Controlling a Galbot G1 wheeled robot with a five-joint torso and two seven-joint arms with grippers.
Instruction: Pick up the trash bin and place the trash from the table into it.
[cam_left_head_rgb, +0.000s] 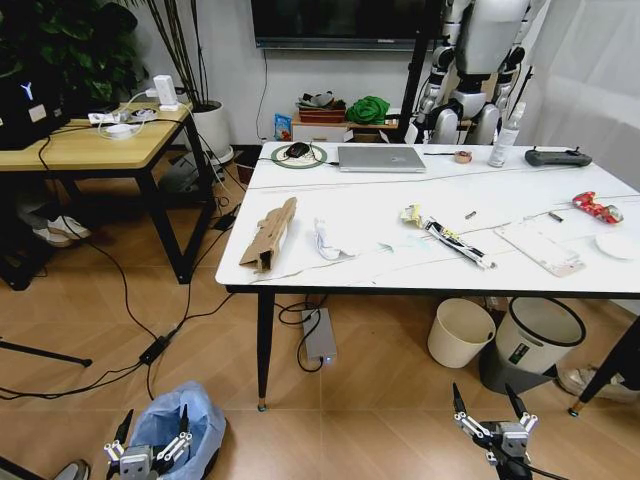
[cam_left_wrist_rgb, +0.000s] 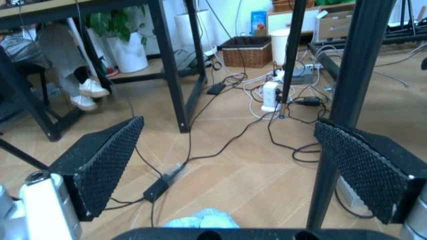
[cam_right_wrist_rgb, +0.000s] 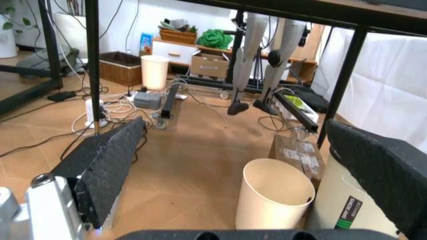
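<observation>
The trash bin (cam_left_head_rgb: 190, 420), lined with a puffy light-blue bag, stands on the floor at the lower left, short of the table's front-left leg. My left gripper (cam_left_head_rgb: 153, 424) is open just above the bin's near rim; the bag (cam_left_wrist_rgb: 200, 219) peeks out below its open fingers (cam_left_wrist_rgb: 107, 160). The table (cam_left_head_rgb: 380, 270) carries the trash: a torn cardboard strip (cam_left_head_rgb: 270, 235), crumpled white paper (cam_left_head_rgb: 328, 242), a colourful wrapper (cam_left_head_rgb: 445, 235), a flat white packet (cam_left_head_rgb: 540, 246) and a crumpled red wrapper (cam_left_head_rgb: 597, 207). My right gripper (cam_left_head_rgb: 485, 402) hangs open and empty, low over the floor on the right.
A cream bin (cam_left_head_rgb: 460, 332) (cam_right_wrist_rgb: 273, 195) and a black-rimmed bin (cam_left_head_rgb: 535, 340) stand under the table's right half. A laptop (cam_left_head_rgb: 380, 158), a spray bottle (cam_left_head_rgb: 505, 138) and a controller (cam_left_head_rgb: 557, 157) sit at the far edge. Cables and a power brick (cam_left_head_rgb: 319, 336) cross the floor. A wooden desk (cam_left_head_rgb: 90, 145) stands at the left.
</observation>
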